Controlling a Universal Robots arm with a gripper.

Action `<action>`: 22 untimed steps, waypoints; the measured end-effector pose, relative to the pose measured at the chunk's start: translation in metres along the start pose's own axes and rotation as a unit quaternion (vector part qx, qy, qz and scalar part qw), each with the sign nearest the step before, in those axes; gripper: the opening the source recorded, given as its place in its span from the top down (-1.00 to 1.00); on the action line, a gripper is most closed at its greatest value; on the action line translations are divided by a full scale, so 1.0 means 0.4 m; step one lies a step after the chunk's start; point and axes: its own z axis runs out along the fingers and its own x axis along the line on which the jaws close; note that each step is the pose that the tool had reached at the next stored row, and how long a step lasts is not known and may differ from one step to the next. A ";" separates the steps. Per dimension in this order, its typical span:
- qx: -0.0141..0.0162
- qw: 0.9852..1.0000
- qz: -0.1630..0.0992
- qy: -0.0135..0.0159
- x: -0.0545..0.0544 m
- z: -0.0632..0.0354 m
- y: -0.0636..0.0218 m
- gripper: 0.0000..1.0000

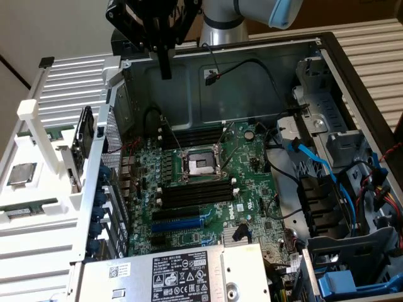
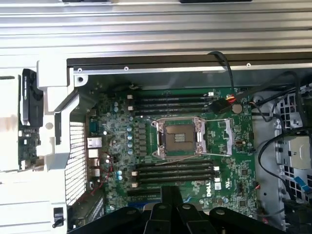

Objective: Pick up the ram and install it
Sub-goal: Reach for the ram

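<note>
— How far along is the install?

— Not begun, by the look of it. The ram (image 1: 82, 148) (image 2: 28, 141) stands on edge in the white rack (image 1: 38, 119), just outside the computer case (image 1: 252, 75) on the exterior view's left. The black memory slots (image 1: 195, 192) on the motherboard (image 1: 252, 195) look empty.

— And the gripper (image 1: 165, 74) (image 2: 169, 195)?

— Its jaws are pressed together with nothing between them. It hangs high over the case's far wall, touching nothing, well apart from the ram.
</note>
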 end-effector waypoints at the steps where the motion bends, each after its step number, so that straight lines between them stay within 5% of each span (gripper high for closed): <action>1: 0.000 1.000 0.000 -0.001 0.010 -0.001 -0.001 0.79; 6: 0.000 1.000 0.000 -0.004 0.063 -0.004 -0.004 0.79; 13: 0.000 1.000 0.000 -0.004 0.154 -0.010 -0.010 0.79; 15: 0.000 1.000 0.000 -0.003 0.199 -0.013 -0.009 0.79; 18: 0.000 1.000 0.000 0.007 0.234 -0.015 -0.010 0.79; 22: 0.002 1.000 0.001 0.028 0.243 -0.013 -0.010 0.79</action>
